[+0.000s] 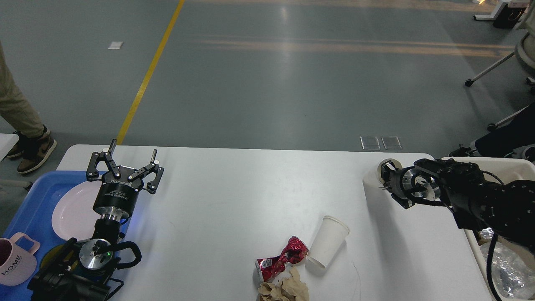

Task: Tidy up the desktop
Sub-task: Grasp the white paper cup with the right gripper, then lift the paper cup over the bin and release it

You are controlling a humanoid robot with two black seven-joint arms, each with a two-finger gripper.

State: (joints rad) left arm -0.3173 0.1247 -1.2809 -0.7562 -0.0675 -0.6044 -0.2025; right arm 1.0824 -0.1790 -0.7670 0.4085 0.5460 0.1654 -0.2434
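Two hands: left hand upright, spread wide; right hand angled steeply down, gripping white cup.

Crushed can left of tipped cup, touching; paper wad before both, on desktop.

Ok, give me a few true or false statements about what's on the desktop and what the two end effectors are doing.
1. The left end effector is open and holds nothing. True.
2. The crushed red can lies in the blue tray. False: it lies on the desktop, beside the tipped paper cup.
3. The right end effector is at a white cup near the desktop's far right corner. True.
4. The pink mug stands mid-desktop. False: it sits on the blue tray.
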